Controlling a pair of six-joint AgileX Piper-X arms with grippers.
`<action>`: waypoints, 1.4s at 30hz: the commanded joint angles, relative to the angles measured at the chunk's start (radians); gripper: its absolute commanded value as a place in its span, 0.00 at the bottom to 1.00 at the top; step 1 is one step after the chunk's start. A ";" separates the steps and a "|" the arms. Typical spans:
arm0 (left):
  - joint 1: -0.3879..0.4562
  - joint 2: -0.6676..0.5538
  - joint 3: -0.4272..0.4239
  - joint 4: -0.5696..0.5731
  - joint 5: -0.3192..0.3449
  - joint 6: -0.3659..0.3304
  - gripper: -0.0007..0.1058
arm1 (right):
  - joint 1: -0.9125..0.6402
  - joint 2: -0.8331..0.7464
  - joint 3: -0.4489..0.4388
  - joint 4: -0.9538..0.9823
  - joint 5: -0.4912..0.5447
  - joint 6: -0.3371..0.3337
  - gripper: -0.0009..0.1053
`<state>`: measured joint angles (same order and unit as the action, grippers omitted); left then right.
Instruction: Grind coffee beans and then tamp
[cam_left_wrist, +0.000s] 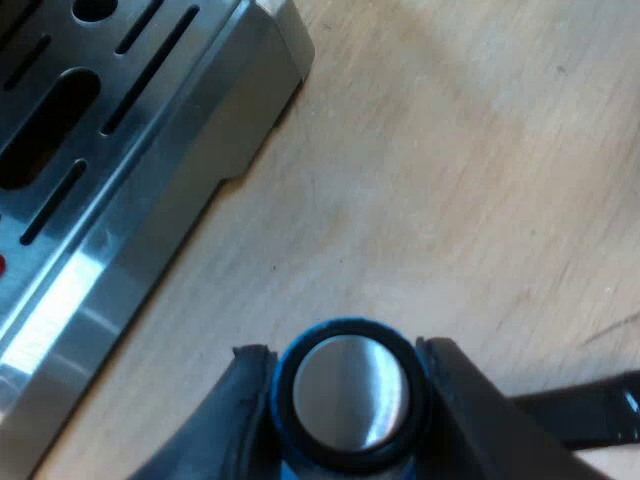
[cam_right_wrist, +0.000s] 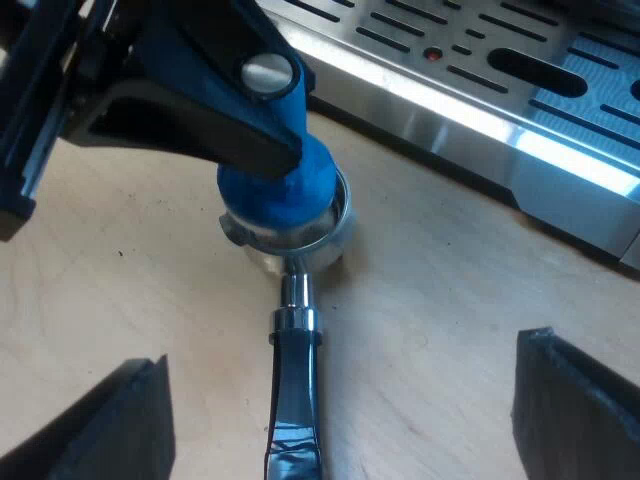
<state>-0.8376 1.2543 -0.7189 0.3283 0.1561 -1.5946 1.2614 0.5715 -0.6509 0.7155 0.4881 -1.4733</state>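
Clenching the left end effector (cam_left_wrist: 342, 355) on the tamper (cam_left_wrist: 350, 398), stiff, weighty and likely slick, seated in the holder (cam_right_wrist: 300, 238) on the table (cam_left_wrist: 480, 200) near the machine (cam_left_wrist: 130, 170), holding the right end effector (cam_right_wrist: 342, 418) released astride its rigid handle (cam_right_wrist: 295, 380), probably the surest grip.

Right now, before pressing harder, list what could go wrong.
The round metal holder lies loose on the wooden table; my open right gripper straddles its dark handle without touching, so it may tip or slide.
The blue tamper, clamped in my left gripper, may sit tilted in the holder: uneven tamp likely.
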 joint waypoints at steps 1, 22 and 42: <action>0.000 0.001 0.003 -0.046 -0.002 -0.001 0.12 | 0.000 0.000 -0.002 -0.002 0.002 -0.004 0.68; 0.000 0.045 0.003 -0.051 -0.056 -0.001 0.12 | 0.000 0.000 -0.002 -0.002 0.002 -0.004 0.68; 0.000 0.045 0.090 -0.065 -0.055 -0.001 0.12 | 0.000 0.000 -0.002 -0.002 0.006 -0.004 0.68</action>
<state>-0.8376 1.2994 -0.6422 0.2526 0.1140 -1.5946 1.2614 0.5715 -0.6509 0.7155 0.4881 -1.4733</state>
